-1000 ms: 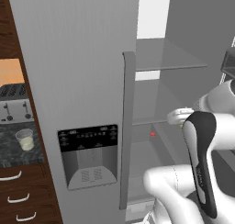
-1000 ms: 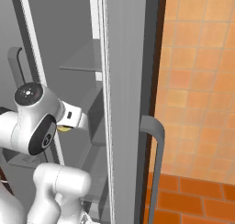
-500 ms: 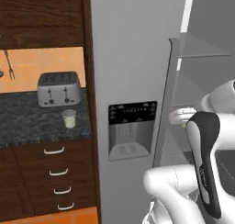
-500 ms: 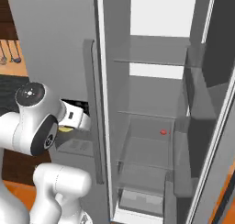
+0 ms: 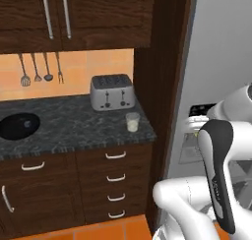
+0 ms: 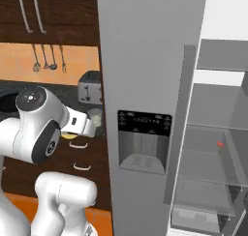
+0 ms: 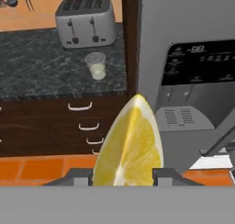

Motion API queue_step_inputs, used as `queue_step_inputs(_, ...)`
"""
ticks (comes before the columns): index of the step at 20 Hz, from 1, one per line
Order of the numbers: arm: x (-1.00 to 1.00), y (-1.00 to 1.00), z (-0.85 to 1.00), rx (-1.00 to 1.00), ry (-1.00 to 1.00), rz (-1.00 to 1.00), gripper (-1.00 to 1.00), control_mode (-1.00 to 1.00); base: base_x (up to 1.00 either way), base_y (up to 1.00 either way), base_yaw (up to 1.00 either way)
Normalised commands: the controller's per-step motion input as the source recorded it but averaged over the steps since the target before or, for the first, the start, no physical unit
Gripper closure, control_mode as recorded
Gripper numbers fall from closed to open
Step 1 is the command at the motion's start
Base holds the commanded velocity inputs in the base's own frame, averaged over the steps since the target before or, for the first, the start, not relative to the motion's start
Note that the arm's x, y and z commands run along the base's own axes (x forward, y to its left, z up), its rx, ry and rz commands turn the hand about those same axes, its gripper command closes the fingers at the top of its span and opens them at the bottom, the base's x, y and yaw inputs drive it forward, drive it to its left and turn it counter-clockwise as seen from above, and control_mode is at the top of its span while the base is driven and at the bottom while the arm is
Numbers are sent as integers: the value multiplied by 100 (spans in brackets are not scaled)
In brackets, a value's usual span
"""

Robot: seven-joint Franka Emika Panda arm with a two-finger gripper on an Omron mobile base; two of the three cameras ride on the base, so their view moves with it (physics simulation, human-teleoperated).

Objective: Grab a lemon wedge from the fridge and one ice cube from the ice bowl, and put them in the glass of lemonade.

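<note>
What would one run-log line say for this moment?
phase: carrying | end effector: shut on lemon wedge | glass of lemonade: on counter by toaster | fridge: door open

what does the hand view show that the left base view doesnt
Hand view alone: the lemon wedge clamped in the end effector, filling the lower middle. Left base view alone: the black bowl on the counter and the upper cabinets. Both: the toaster, the glass in front of it, the drawers and the fridge.
</note>
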Motion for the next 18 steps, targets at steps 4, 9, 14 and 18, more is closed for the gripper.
queue_step_inputs(4, 0, 0, 0, 0, 0, 0, 100, 100, 32, 75, -28)
queue_step_inputs(9, 0, 0, 0, 0, 0, 0, 100, 100, 56, 30, -28)
queue_step_inputs(14, 0, 0, 0, 0, 0, 0, 100, 100, 37, 31, -35)
queue_step_inputs(18, 0, 0, 0, 0, 0, 0, 100, 100, 6, 40, -25)
